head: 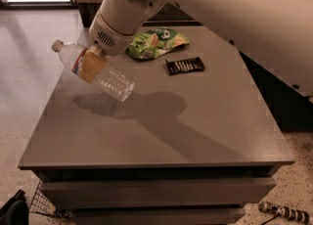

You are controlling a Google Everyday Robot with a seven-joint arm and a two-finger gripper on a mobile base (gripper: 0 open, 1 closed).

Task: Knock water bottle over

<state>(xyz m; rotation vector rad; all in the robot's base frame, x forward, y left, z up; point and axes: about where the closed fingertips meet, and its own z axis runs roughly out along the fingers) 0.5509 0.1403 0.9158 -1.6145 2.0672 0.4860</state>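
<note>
The water bottle (105,75) is a clear ribbed bottle with a white cap and a red, white and blue label. It is steeply tilted over the left part of the grey table (195,121), cap pointing up-left past the table's left edge and base toward the middle. My gripper (92,65) sits at the end of the big white arm coming in from the upper right. A tan finger (93,63) lies across the bottle's middle and the gripper is shut on it. The bottle's shadow falls on the tabletop just below.
A green snack bag (155,42) and a black snack bar (185,65) lie at the back of the table. The floor is to the left. A wire basket (44,200) is at the lower left and a cable plug (286,213) at the lower right.
</note>
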